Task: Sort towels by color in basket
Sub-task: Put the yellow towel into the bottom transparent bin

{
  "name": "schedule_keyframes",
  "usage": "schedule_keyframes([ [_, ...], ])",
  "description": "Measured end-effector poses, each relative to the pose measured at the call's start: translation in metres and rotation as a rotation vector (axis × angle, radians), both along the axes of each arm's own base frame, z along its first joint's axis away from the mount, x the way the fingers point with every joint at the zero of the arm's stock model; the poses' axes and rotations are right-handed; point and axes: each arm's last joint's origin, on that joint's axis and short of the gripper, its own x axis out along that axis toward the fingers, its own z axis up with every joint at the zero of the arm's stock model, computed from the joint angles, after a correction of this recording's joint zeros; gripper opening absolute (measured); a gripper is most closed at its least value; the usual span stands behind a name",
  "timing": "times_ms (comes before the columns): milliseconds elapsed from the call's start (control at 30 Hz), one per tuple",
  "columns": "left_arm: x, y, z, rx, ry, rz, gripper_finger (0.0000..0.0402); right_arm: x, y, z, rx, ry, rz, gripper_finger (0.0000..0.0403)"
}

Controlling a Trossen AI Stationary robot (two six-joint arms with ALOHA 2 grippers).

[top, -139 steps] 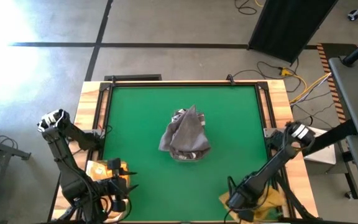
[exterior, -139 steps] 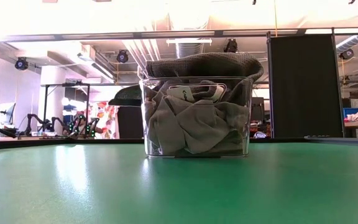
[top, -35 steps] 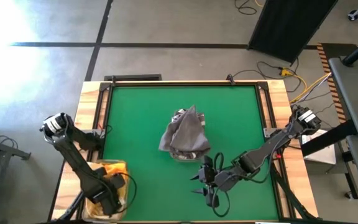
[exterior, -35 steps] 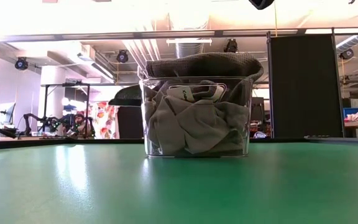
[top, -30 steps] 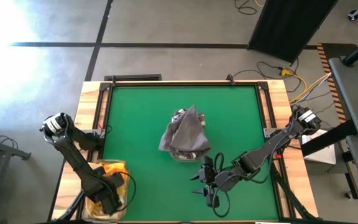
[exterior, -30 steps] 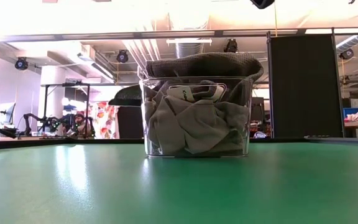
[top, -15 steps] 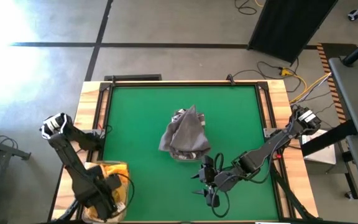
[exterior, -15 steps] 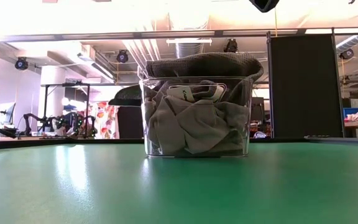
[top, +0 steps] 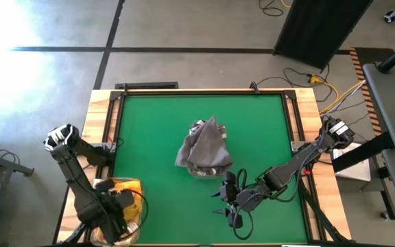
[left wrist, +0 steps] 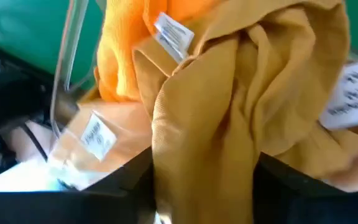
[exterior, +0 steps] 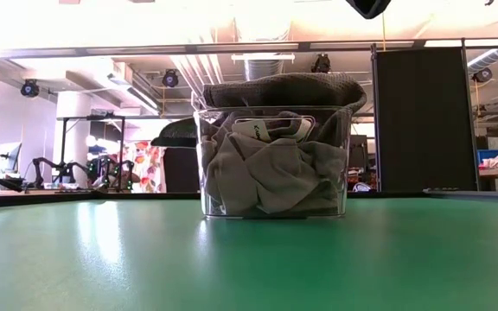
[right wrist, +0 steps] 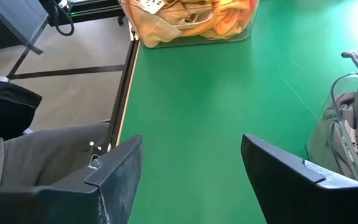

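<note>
High view: grey towels (top: 204, 149) heap in a clear basket (top: 208, 171) at table centre; the right gripper (top: 229, 203) hovers just near of it. The left gripper (top: 117, 221) sits over the yellow basket (top: 129, 186), near left.

Left wrist view: jaws pinch a mustard towel (left wrist: 229, 106), soft, light, best bunched mid-fold.

Right wrist view: jaws spread, empty, above the green table (right wrist: 216, 93).

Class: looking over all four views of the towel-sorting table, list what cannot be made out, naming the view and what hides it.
- Left gripper, left wrist view: its fingers are covered by the mustard towel.
- Yellow towels' bin, high view: partly under the left arm; the towel count is unclear.
- Clear bin of grey towels, low view: the number of bunched towels cannot be told.
- Right gripper, low view: above the frame's top edge.
</note>
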Motion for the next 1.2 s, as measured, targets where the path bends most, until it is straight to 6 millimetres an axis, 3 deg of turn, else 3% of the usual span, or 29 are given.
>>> schedule_keyframes([
  [100,0.002,-0.003,-0.018,-0.026,-0.027,-0.051,0.0128,0.0,0.0,-0.002,-0.004,0.005,0.0,0.0255],
  [267,0.003,-0.007,-0.068,-0.144,-0.054,-0.117,0.0017,-0.002,-0.001,-0.006,-0.012,0.019,-0.001,0.0252],
  [400,-0.001,-0.003,-0.104,-0.221,-0.031,-0.09,0.0031,-0.002,-0.001,-0.007,-0.013,0.021,-0.001,0.026],
  [500,-0.006,0.004,-0.115,-0.201,-0.008,-0.032,0.0053,-0.002,-0.001,-0.007,-0.012,0.021,-0.001,0.0268],
  [733,-0.007,0.006,-0.108,-0.204,-0.014,0.027,0.0103,0.001,-0.002,-0.001,-0.008,0.007,-0.004,0.0286],
  [1033,0.001,-0.01,-0.069,-0.304,-0.091,0.078,0.02,0.001,-0.001,0.0,-0.021,-0.002,0.009,0.0304],
  [1200,0.0,-0.01,-0.046,-0.321,0.034,0.107,0.0237,0.001,-0.001,0.0,-0.032,-0.004,0.018,0.0313],
])
